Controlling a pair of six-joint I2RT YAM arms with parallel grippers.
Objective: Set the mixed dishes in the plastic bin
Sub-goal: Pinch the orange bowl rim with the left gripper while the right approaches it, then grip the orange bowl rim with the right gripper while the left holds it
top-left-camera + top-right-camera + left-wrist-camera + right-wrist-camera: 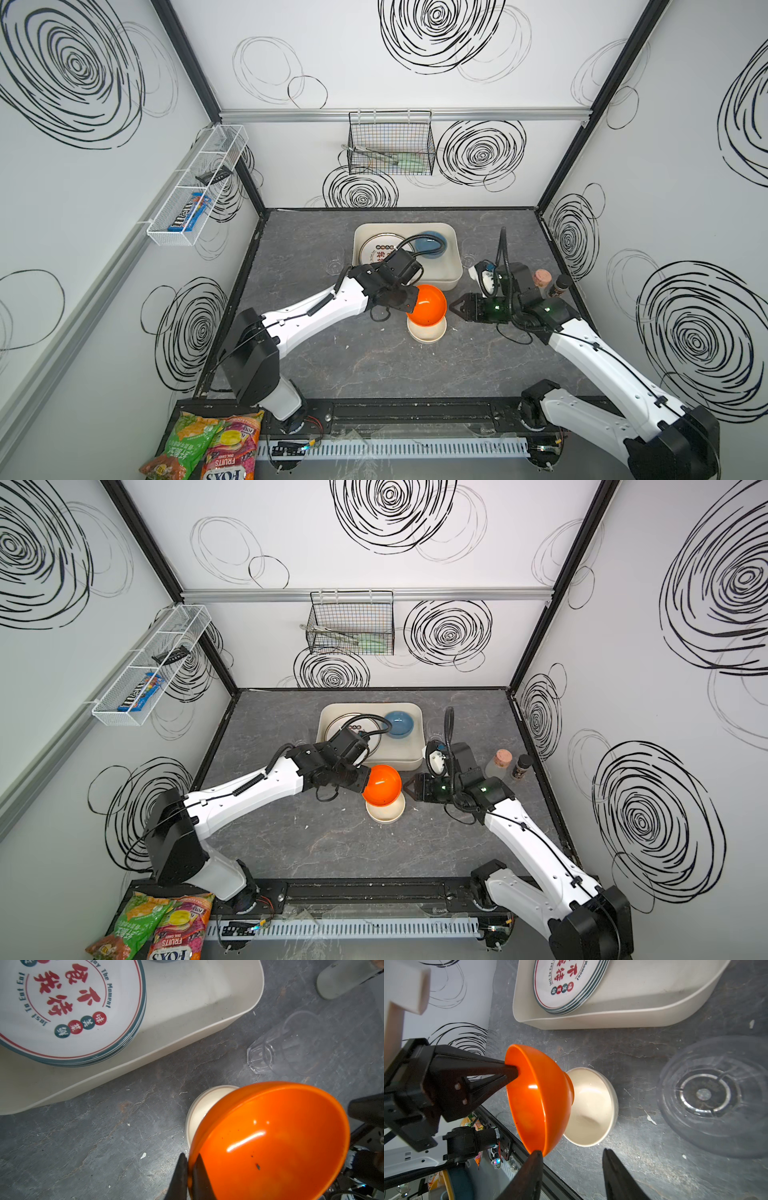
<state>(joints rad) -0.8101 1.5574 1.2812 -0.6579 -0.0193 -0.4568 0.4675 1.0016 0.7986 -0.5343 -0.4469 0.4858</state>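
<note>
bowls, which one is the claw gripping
The orange bowl, tilted with its rim pinched in the left claw; the cream bowl sits on the table, the blue bowl in the bin.

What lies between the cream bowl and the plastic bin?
Only bare table, with small white specks, between the cream bowl and the plastic bin; the left wrist view shows it.

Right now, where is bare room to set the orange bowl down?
Free: plastic bin floor between plate stack, blue bowl and near wall; also tabletop toward its near edge. Crowded: near the bin's right end, with cream bowl, clear cup, shakers, right gripper.
</note>
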